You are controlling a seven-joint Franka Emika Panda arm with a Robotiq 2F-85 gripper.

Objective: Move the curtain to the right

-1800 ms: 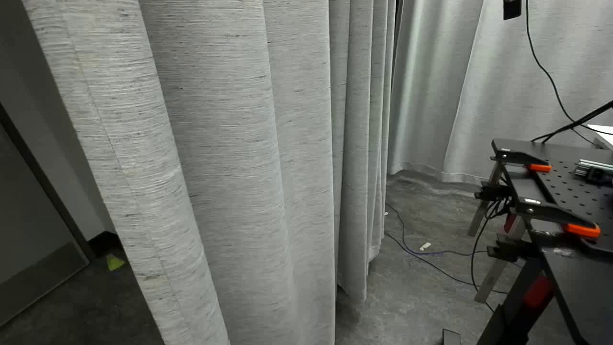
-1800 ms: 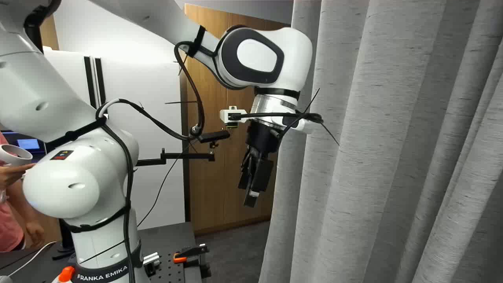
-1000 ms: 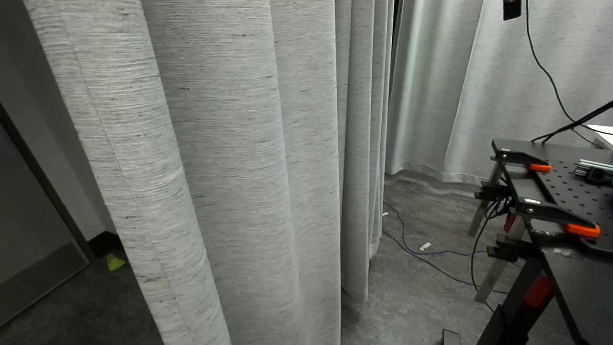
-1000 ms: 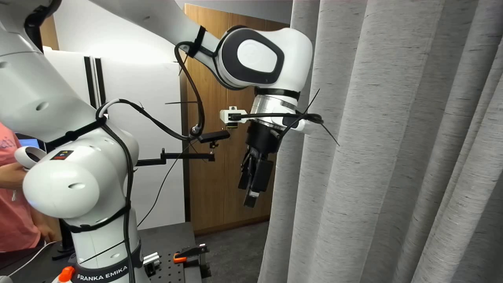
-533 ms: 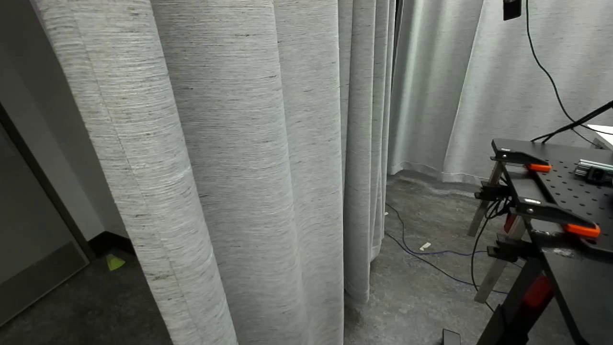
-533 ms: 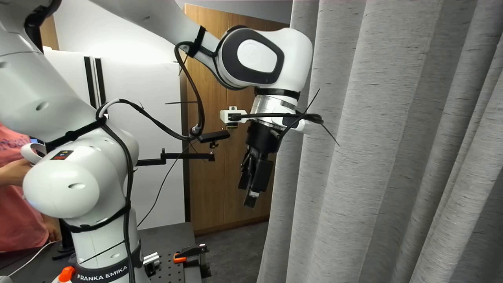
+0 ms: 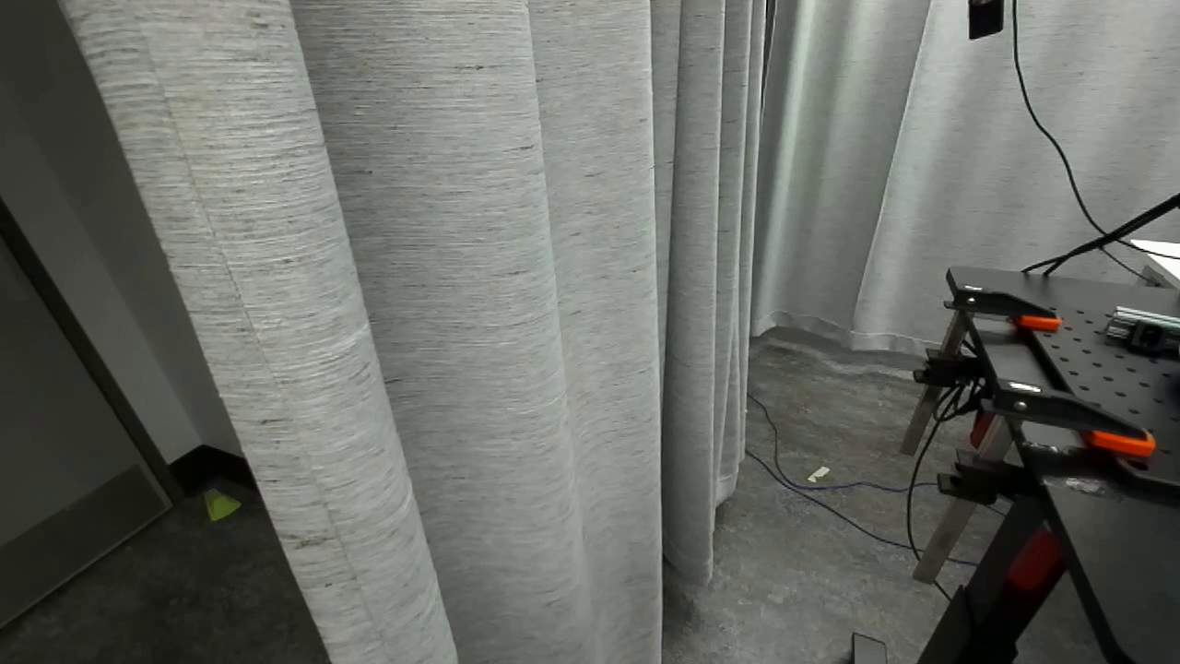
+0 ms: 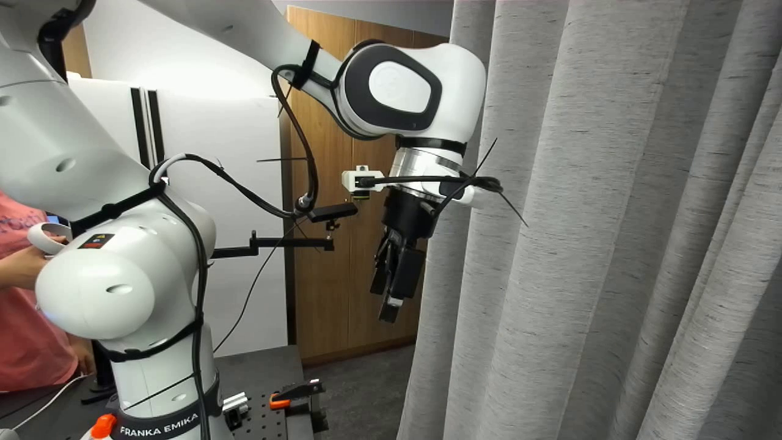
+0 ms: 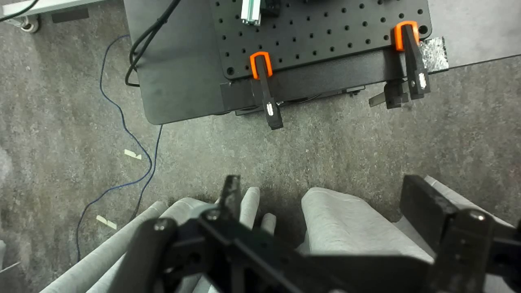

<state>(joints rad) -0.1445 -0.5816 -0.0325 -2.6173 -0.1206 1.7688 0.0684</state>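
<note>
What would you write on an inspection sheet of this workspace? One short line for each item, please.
Surface: dark table with a perforated plate, two clamps at the edge.
Job's things: curtain hanging in deep vertical folds in both exterior views.
Clutter: two pale scraps and a yellow-green piece on the floor.
Gripper: jaws wide apart, gripping nothing.
Cables: blue cable winding over the floor; black cable strapped along the arm.
Surroundings: person partly hidden behind the arm; wooden panels; plainer curtain further back.

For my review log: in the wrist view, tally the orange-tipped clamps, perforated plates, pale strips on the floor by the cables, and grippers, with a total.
Orange-tipped clamps: 2
Perforated plate: 1
Pale strips: 2
Gripper: 1
Total: 6
</note>
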